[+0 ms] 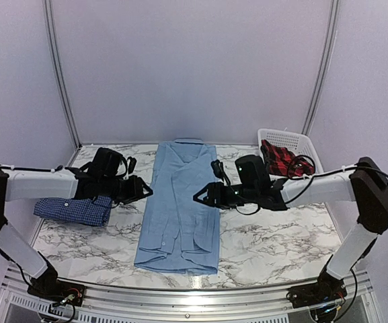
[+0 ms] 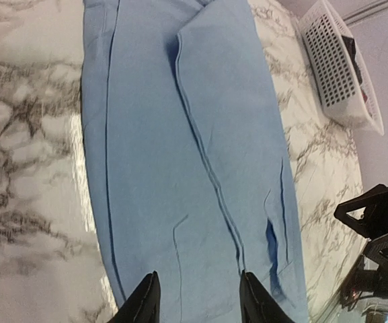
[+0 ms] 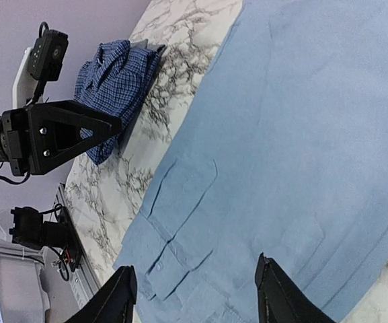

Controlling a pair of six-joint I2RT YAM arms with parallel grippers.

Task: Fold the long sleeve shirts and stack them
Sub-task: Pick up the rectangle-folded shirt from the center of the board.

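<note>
The light blue shirt (image 1: 180, 202) lies flat along the middle of the marble-patterned worktop (image 1: 267, 229), its hem at the near end and its collar at the far end. Both sides are turned in over the body, so it forms a long, narrow strip. A buttoned cuff shows on the near part of it in the right wrist view. About halfway along the shirt, the two arms reach in from either side. The left pincer (image 2: 199, 276) hangs over the shirt's left edge, its jaws parted with only flat blue cloth showing between them and nothing gripped. The right pincer (image 3: 195, 266) hangs over the shirt's right part, its jaws also spread and holding nothing. Left of the light blue shirt, with bare worktop between them, the dark blue checked shirt (image 1: 72, 208) lies as a folded bundle, partly under the left arm. Beyond the right arm, off the shirt's far right corner, a white perforated basket (image 1: 294, 140) stands at the back of the worktop with a red and black plaid cloth (image 1: 280, 158) in it.
</note>
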